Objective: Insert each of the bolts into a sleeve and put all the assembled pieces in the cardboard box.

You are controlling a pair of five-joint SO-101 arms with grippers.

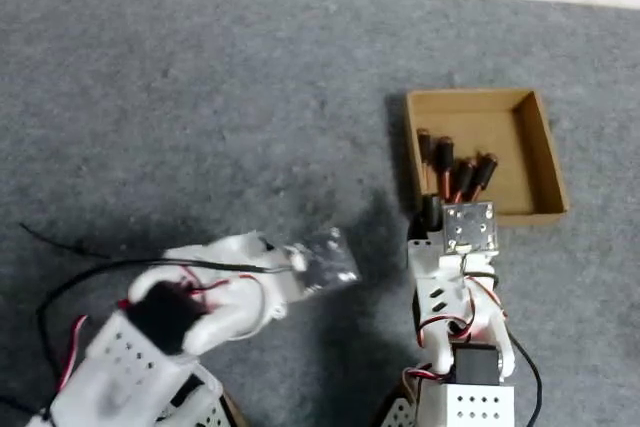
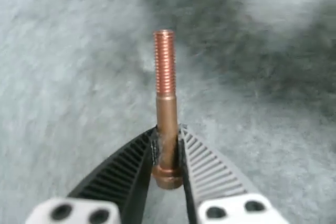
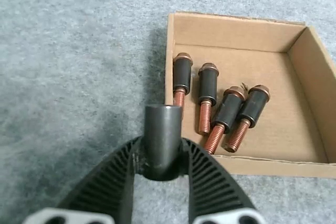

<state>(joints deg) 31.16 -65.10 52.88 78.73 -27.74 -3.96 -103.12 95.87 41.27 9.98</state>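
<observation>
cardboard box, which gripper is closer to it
Right. The right gripper, holding a sleeve, sits just outside the cardboard box, at its near wall; the left gripper, holding a bolt, is farther off.

Left gripper (image 2: 167, 156) clamped on a copper-coloured bolt (image 2: 166, 103), ribbed black fingers (image 2: 207, 169) pressing both sides of the lower shank just above the head. Bolt head sits at the base of the jaws, between the finger roots; threaded end points away from the camera, clear of the fingertips. Upper part of the shank is threaded, lower part smooth. White finger mounts (image 2: 79, 211) with screw holes at the near edge. Grey carpet-like table surface (image 2: 63, 77) behind, with a darker shadow patch off to one side.
</observation>
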